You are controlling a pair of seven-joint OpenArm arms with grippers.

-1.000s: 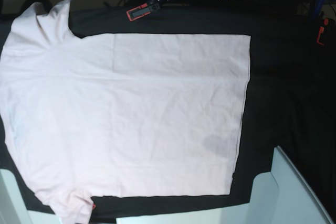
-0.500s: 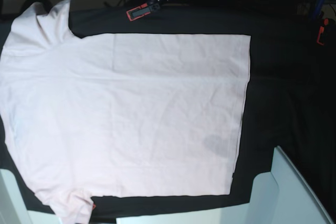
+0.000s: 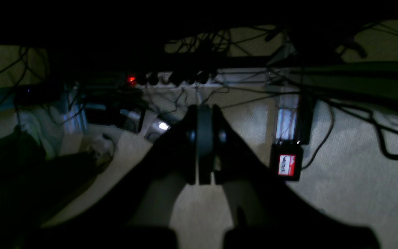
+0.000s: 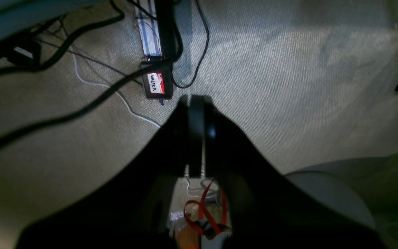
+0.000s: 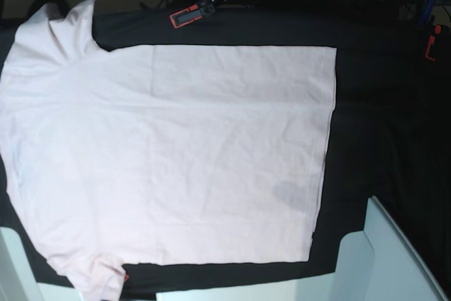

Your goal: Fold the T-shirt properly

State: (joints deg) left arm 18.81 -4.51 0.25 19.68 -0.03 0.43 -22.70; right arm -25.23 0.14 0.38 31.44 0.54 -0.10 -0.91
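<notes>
- Pale pink T-shirt (image 5: 169, 160) spread flat, plain side up, over the black-covered tabletop (image 5: 380, 111); covers most of the left and middle, runs off the left edge.
- Hem toward the right, ending well short of the right edge; one sleeve reaching to the far left corner, the other bunched at the near left corner.
- Light creases across the cloth; a faint greyish patch near the hem on the near side.
- Left hand (image 3: 204, 147) seen from its wrist camera: dark fingers pressed together, nothing between them, held above pale carpet (image 3: 351, 193), away from the shirt.
- Beyond it, a power strip (image 3: 171, 77) with a red light, tangled cables, and a small black box with a red-and-white label (image 3: 286, 165) on the floor.
- Right hand (image 4: 195, 135) likewise closed and empty, fingers meeting, over the same kind of carpet (image 4: 288, 76).
- Under the right hand: a labelled black box (image 4: 157, 84), black and white cables, a loop of red strap (image 4: 206, 214) low in view.
- In the base view, only white tips showing at the top edge, behind the far edge of the tabletop: right hand's near the left, left hand's toward the right.
- Red-and-black hand tool (image 5: 204, 9) lying at the far edge, just beyond the shirt.
- Pale grey panels (image 5: 380, 259) standing at the near edge, right of the hem.
</notes>
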